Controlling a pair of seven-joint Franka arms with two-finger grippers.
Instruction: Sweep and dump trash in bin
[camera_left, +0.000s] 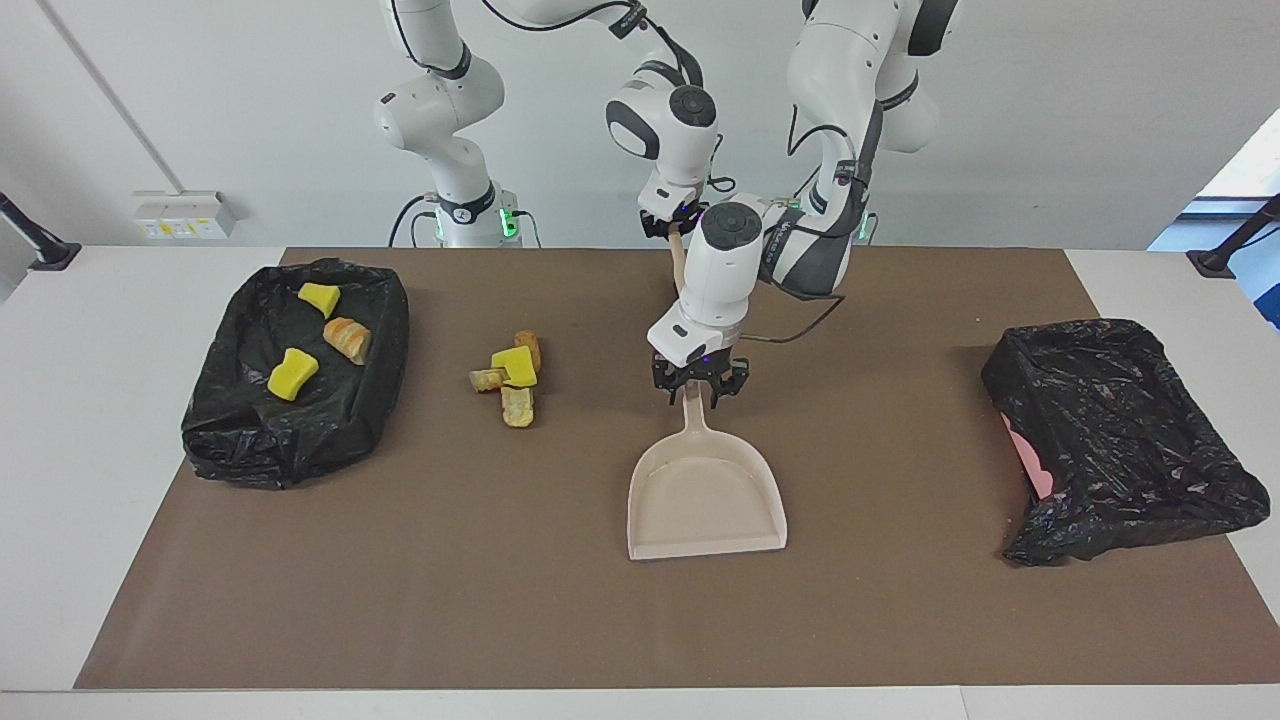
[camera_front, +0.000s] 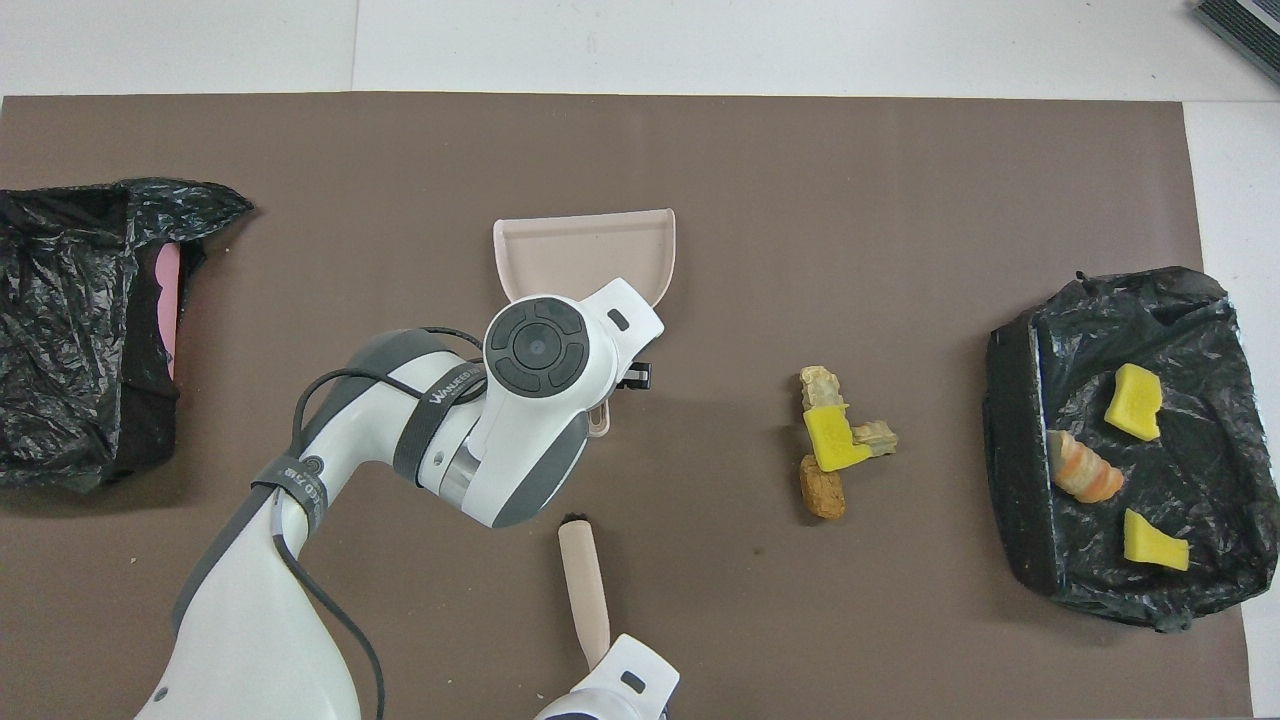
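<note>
Overhead view first: a pale dustpan (camera_front: 585, 250) lies flat in the middle of the brown mat (camera_front: 900, 180), its open mouth pointing away from the robots and its handle pointing toward them. The left arm reaches in over that handle, and its wrist hides the grip from above. From the facing view the left gripper (camera_left: 699, 385) sits right down at the handle of the dustpan (camera_left: 705, 495), with a finger on either side of it; the jaws look partly closed around the handle, though I cannot tell whether they press on it.

The right gripper (camera_left: 668, 222) is close to the robots' edge of the mat. Its jaws are closed on the end of a pale brush handle (camera_front: 583, 580), which stretches from it toward the dustpan, with a dark tip at its free end. The handle stops short of the left arm's wrist.

The trash is in two lots. Four chunks (camera_front: 835, 445) sit loose on the mat toward the right arm's end, well apart from the dustpan: one bright yellow piece with three tan crusty bits touching it. Three more, two yellow (camera_front: 1135, 400) and one orange-brown crusty one (camera_front: 1085, 470), lie in the bin lined with a black bag (camera_front: 1030, 420) at the right arm's end of the table.

At the left arm's end sits another black bag (camera_front: 80, 330), crumpled, with a bit of pink showing.
</note>
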